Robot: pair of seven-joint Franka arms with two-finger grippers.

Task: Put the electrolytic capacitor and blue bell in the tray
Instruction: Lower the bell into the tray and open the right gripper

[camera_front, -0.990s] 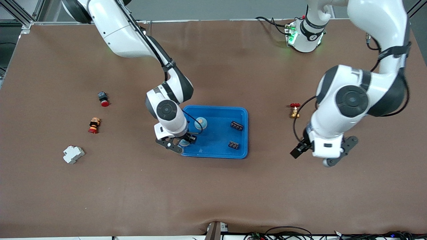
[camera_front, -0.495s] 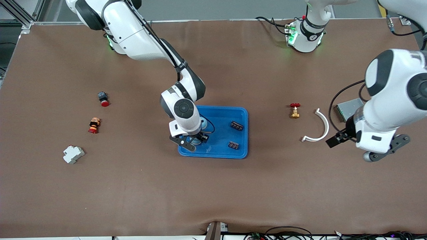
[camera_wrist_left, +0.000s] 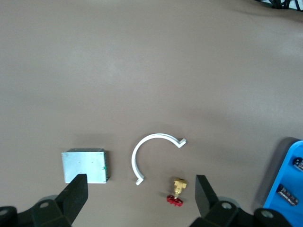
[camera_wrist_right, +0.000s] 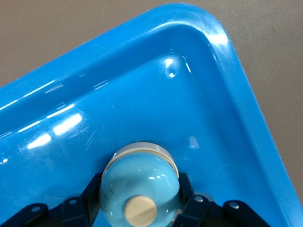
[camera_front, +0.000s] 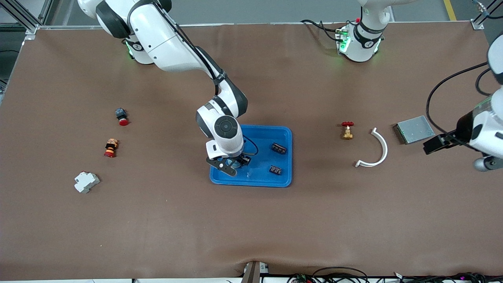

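The right claw (camera_front: 232,165) grips the blue bell (camera_wrist_right: 140,190) dome-up, directly over the tray (camera_front: 283,133) floor at mid-table, so release is straight down. The left claw (camera_wrist_left: 140,198) waits open over the table's left-arm end.

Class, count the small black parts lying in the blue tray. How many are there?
2. Both black parts lie in the tray; one lies nearer the front camera. The right arm may hide more.
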